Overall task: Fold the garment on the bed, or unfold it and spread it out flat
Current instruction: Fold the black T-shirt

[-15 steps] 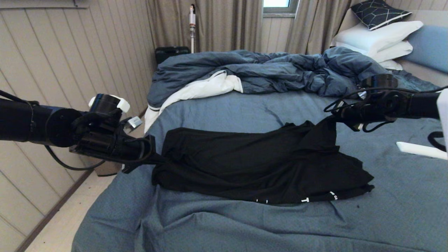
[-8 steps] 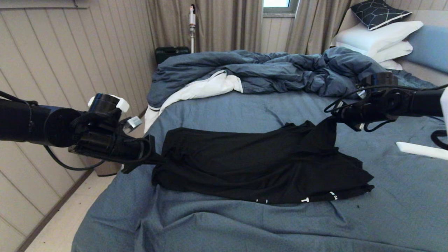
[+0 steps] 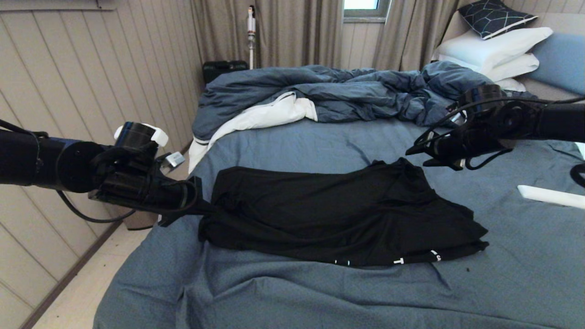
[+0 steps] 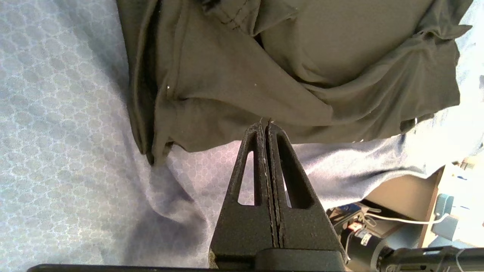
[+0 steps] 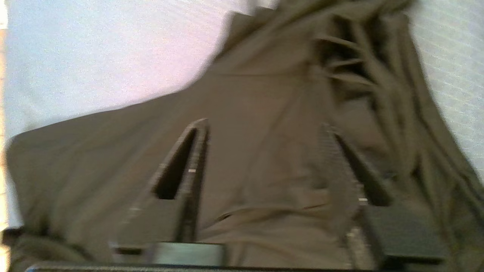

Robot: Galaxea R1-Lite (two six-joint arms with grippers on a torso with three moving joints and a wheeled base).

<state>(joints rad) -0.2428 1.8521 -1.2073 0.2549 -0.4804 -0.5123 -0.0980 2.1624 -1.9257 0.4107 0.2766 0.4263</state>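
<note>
Across the middle of the bed (image 3: 292, 146), on its slate-blue sheet, lies a black T-shirt (image 3: 329, 214), bunched and creased into a long band running from the robot's left to its right. Small white letters show along its near edge.

At the shirt's left end, by the edge of the mattress, the left gripper (image 3: 206, 211) is pinched on the fabric. The left wrist view shows its two black fingers (image 4: 281, 181) pressed flat together, with the tips meeting the T-shirt's (image 4: 302, 64) edge; the thin fabric appears caught between them.

At the shirt's far right end, the right gripper (image 3: 417, 151) hovers just above the cloth, not touching it. The right wrist view, though blurred, shows its fingers (image 5: 189, 166) spread wide apart, with nothing between them and the T-shirt (image 5: 264, 113) lying beneath.

Behind the shirt, a rumpled dark blue duvet (image 3: 347, 91) with a white lining is heaped across the far part of the bed. Stacked white pillows (image 3: 493, 50) sit at the far right corner, with a dark patterned cushion (image 3: 493, 16) on top. A flat white object (image 3: 548, 195) rests on the sheet near the right edge of the head view. Beige curtains (image 3: 292, 32) hang beyond the bed.
</note>
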